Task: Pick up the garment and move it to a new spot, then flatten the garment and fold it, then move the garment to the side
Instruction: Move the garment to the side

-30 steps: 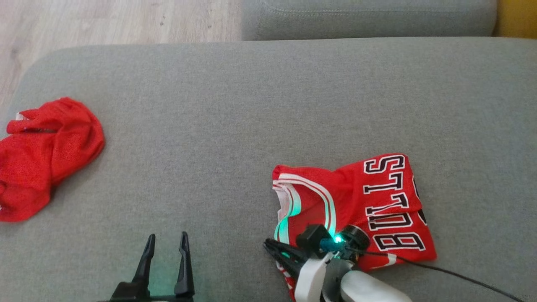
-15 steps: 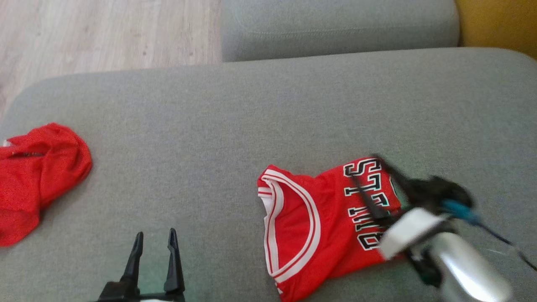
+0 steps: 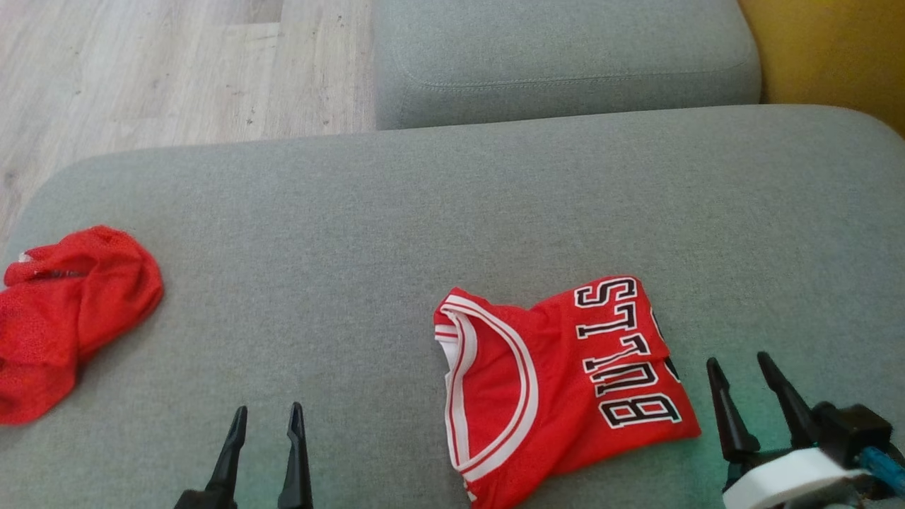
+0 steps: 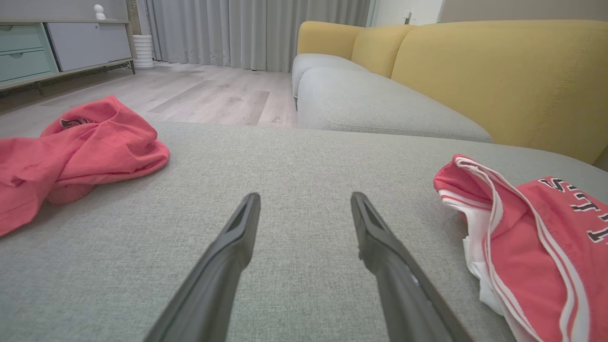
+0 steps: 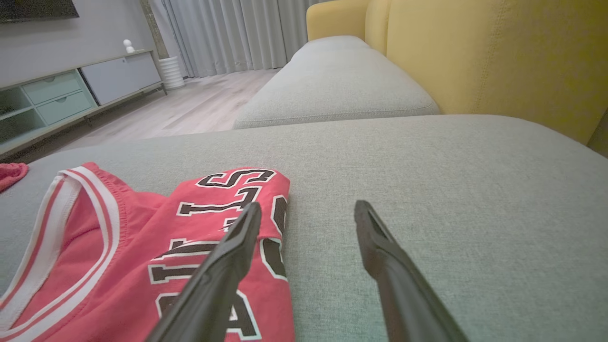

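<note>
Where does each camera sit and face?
Head view: high, looking down on the grey fabric cushion, folded red mesh jersey and crumpled red cloth; left gripper and right gripper at bottom.
Left wrist view: low over the cushion, between its open fingers; cloth left, jersey right.
Right wrist view: low, open fingers beside the jersey's lettering.
Shared: both wrist views show the jersey.

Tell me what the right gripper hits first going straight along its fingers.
Probably just bare cushion: the right gripper, jaws open, points past the jersey, which lies left of its line. Beyond that, the far cushion; depth unclear.
</note>
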